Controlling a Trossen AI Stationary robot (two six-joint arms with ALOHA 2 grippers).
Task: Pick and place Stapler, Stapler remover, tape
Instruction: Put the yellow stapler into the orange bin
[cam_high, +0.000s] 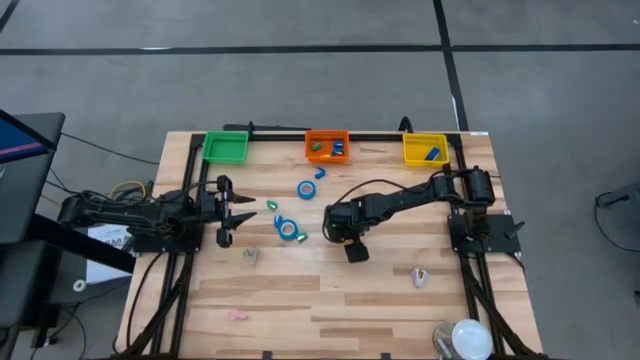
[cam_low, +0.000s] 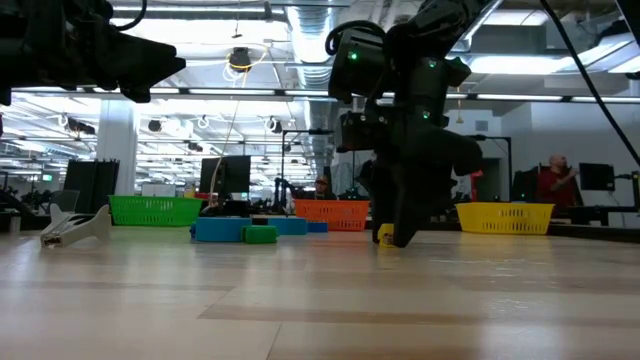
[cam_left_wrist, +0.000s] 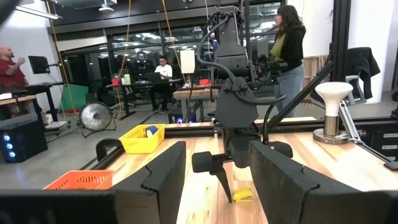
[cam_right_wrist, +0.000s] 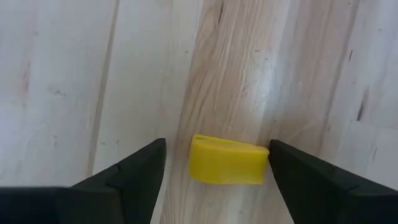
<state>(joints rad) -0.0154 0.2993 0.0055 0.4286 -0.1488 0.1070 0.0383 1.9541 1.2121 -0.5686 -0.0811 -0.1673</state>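
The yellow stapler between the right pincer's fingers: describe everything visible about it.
The yellow stapler is a small wedge-shaped oblong, plain yellow, looking like smooth plastic. It lies flat on the pale wooden table, near the middle. The right pincer stands open around it from above: one finger sits against one end, the other stands clear. It is not lifted.

Left gripper (cam_high: 243, 211): idle at table's left, fingers apart.
Right gripper (cam_right_wrist: 214, 163): mid-table, pointing down, fingers apart.

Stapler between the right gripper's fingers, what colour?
Yellow. The stapler lies on pale wood inside the right gripper; right wrist view shows it best.
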